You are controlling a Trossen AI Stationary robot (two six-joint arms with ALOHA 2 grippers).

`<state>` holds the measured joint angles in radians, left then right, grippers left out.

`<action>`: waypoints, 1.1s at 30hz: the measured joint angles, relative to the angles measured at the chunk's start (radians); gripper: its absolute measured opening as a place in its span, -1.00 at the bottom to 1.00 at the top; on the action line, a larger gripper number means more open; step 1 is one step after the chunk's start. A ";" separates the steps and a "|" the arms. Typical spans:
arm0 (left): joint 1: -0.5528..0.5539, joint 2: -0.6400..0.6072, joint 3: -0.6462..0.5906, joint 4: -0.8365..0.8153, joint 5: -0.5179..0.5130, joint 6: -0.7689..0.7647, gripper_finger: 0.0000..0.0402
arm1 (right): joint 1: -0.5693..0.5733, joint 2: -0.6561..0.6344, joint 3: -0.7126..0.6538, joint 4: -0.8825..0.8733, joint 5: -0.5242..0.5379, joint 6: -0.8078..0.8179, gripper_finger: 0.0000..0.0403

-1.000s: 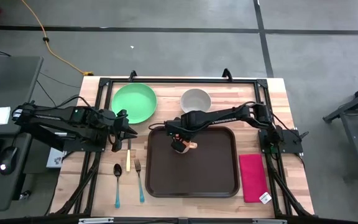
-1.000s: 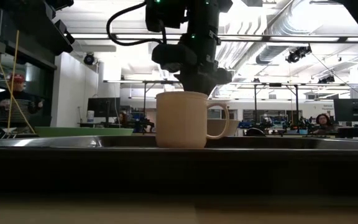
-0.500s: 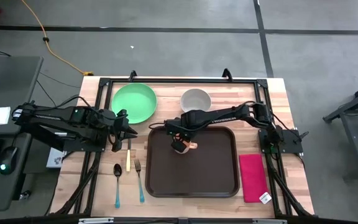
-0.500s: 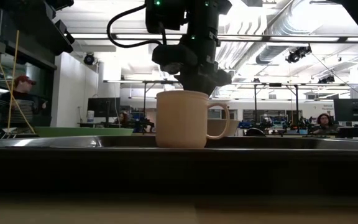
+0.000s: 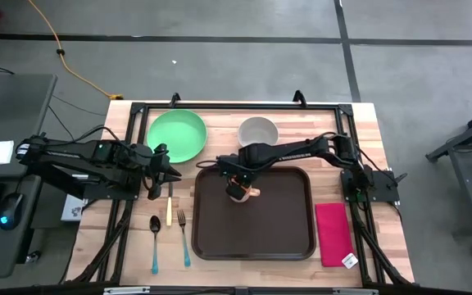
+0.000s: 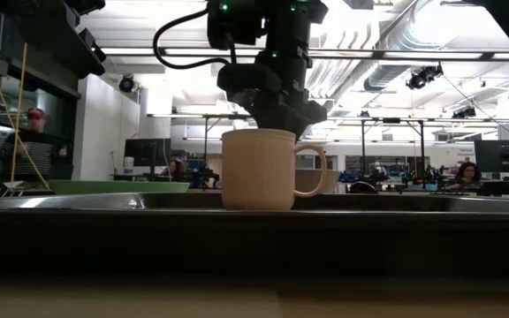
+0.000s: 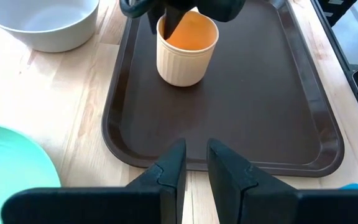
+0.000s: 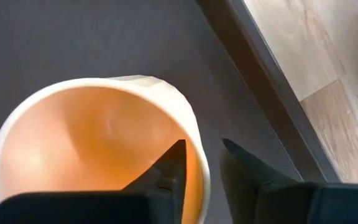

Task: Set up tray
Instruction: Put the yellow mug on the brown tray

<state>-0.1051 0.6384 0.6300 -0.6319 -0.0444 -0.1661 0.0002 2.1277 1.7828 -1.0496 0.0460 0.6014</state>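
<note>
A light wooden table (image 5: 334, 123) is standing on grey concrete; people are sitting at desks in the bright room behind. The tray (image 5: 277, 221) is lying centre-table, carrying a cream mug (image 6: 256, 170). The right gripper (image 8: 199, 163) is straddling the mug's rim, fingers slightly parted, grip unclear. The left gripper (image 7: 191, 163) is waiting beside the cutlery, jaws narrowly spread, holding nothing.

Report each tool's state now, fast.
Left tool: holds nothing, fingers close together with a narrow gap, waiting beside the tray.
Right tool: open, fingers straddling the mug rim on the tray.
</note>
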 joint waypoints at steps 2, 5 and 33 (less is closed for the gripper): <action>0.000 0.000 0.000 0.000 0.000 0.000 -0.52 | 0.000 0.000 0.000 -0.001 -0.001 0.000 -0.55; 0.000 0.000 0.000 0.000 -0.005 0.000 -0.52 | -0.003 -0.002 0.000 -0.002 -0.022 -0.001 -0.49; 0.000 0.001 0.000 0.087 -0.020 0.004 -0.52 | -0.029 -0.134 0.003 0.016 -0.074 0.000 -0.57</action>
<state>-0.1049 0.6392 0.6296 -0.5454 -0.0643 -0.1623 -0.0288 1.9940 1.7863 -1.0337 -0.0279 0.6010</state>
